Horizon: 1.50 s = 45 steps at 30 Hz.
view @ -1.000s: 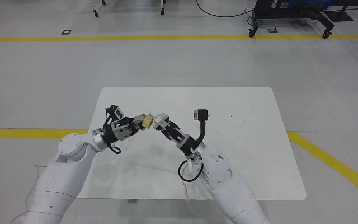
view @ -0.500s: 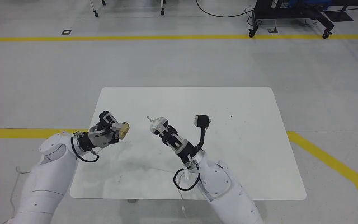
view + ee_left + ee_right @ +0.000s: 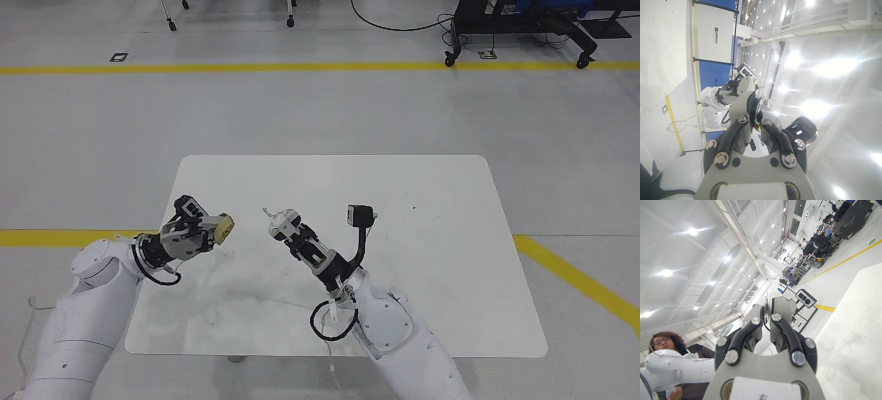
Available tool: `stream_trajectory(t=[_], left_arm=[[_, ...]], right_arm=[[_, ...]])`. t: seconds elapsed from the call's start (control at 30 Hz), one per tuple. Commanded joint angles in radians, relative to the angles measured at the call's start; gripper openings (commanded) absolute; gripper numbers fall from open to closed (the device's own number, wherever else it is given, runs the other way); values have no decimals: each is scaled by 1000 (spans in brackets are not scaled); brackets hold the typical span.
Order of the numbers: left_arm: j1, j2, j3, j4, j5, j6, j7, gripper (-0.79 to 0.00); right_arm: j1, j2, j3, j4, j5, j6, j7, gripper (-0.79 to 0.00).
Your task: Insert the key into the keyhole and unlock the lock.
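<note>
Grippers apart now, touching one second ago. Left gripper (image 3: 212, 230) pinches lock (image 3: 224, 228), at 9 o'clock from key (image 3: 267, 213) pinched in right gripper (image 3: 277, 222). Risk: thin key pivots in grip, misses keyhole.

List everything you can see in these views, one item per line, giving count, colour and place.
lock: one, brass-yellow with a silver shackle, held above the table's left side.
key: one, silver, held above the table's middle, apart from the lock.
table: one, white, beneath both arms.
floor lines: two, yellow, on the grey floor.
left gripper: one, grey and black, shut on the lock.
right gripper: one, grey and black, shut on the key.
</note>
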<state>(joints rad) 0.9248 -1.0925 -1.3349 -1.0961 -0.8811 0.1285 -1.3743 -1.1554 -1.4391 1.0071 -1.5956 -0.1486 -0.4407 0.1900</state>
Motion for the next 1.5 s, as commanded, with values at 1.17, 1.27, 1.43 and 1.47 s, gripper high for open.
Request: stream_trajectory(t=[1.17,1.27,1.43,1.47], left_arm=[[-550,-150,445,381,132,342,129,-785],[-564,-155,459,345,161,382,186,-785],[-612,-183,515,319,188,455,230,-785],[-623,-191,530,322,190,472,232,-785]], right_arm=[[157,78,204,-110,-935,-29,157,-785],[157,94,228,-185,-1095,-107,155,-785],[122,127,258,-300,-1339,-307,197,-785],[117,133,259,-323,-1393,-340,211,-785]])
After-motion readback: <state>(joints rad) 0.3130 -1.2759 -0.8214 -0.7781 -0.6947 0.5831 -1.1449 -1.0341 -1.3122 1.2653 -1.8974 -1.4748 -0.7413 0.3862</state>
